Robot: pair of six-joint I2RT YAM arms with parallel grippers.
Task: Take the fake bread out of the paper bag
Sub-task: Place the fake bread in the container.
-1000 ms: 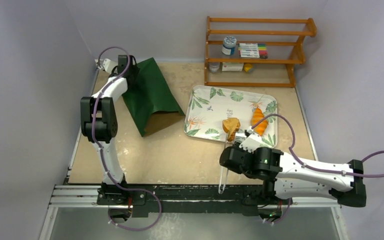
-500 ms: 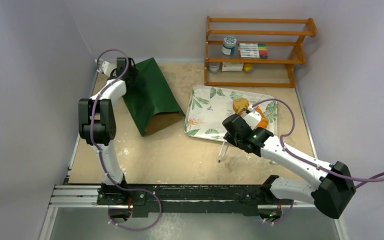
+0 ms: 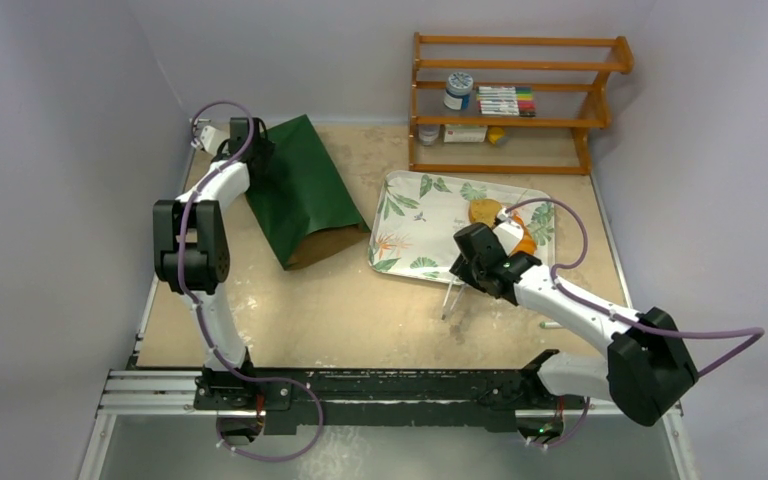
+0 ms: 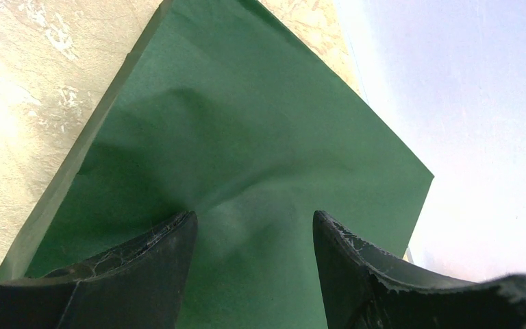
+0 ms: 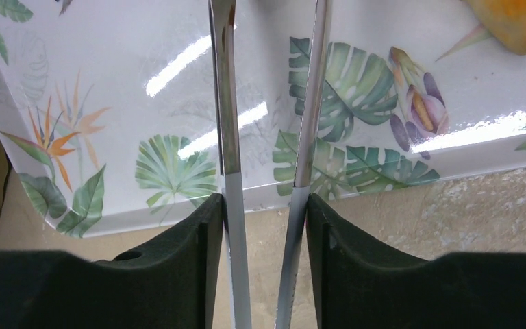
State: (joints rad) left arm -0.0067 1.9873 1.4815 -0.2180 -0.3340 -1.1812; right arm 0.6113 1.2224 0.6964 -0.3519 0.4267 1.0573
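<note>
The dark green paper bag (image 3: 300, 190) lies at the back left, its brown open mouth (image 3: 325, 245) facing the near side. My left gripper (image 3: 258, 140) is at its far closed end; in the left wrist view (image 4: 255, 216) the green paper (image 4: 246, 123) puckers between the fingers. A tan bread piece (image 3: 482, 211) and an orange croissant (image 3: 524, 240) lie on the leaf-patterned tray (image 3: 415, 215). My right gripper (image 3: 463, 275) is shut on metal tongs (image 3: 448, 302) at the tray's near edge. The tongs' arms (image 5: 227, 103) hold nothing. The bag's inside is hidden.
A wooden rack (image 3: 515, 105) with a jar, markers and small boxes stands at the back right. The tray's near rim (image 5: 178, 219) lies just ahead of my right fingers. A small white item (image 3: 550, 325) lies on the table by the right arm.
The right arm swung the tongs with the tan bread from the tray's near edge to its far right, and the bread now lies there free. The left arm barely moved.
</note>
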